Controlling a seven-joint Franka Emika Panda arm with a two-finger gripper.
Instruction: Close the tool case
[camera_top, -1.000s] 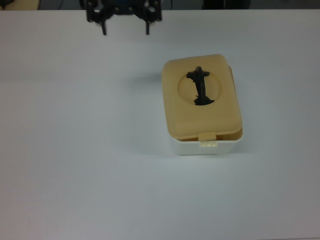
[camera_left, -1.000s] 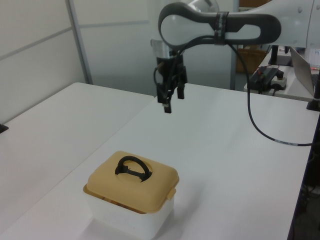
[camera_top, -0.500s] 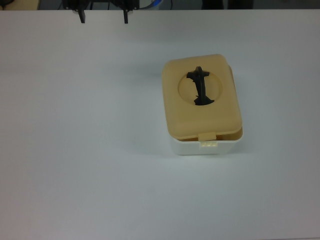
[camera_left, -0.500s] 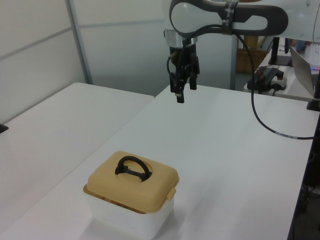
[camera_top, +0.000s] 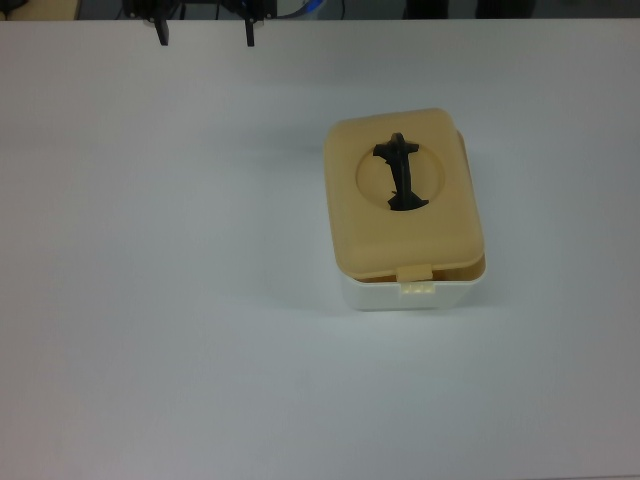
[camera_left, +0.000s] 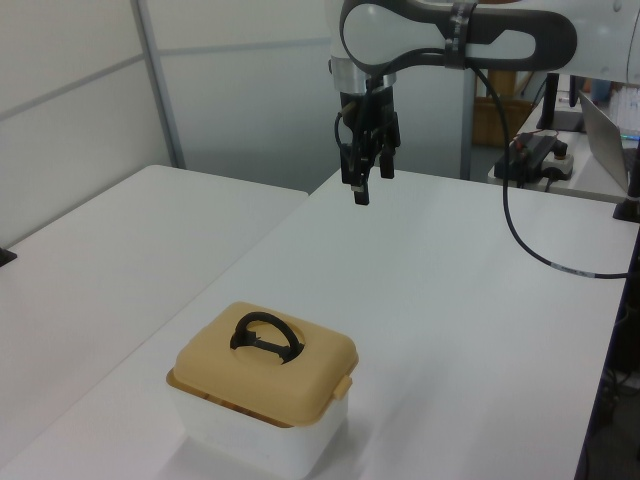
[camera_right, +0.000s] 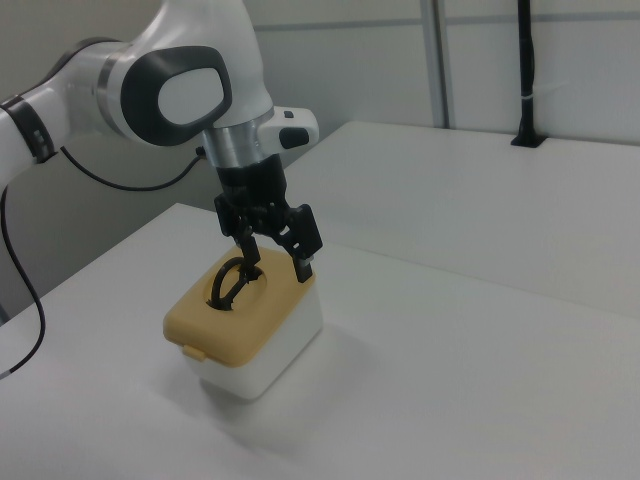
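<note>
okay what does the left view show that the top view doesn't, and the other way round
Only the left view shows the arm and the whole gripper, held high above the table, open and empty. Both views show the front latch tab and the white tub's front edge. Both show the tan lid with its black handle sitting on the tub.

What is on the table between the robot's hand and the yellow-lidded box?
Nothing. In the left view, only bare white table lies between the hand, hanging high in the air, and the tool case.

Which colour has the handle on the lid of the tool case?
Black handle, seen best in the top view.
</note>
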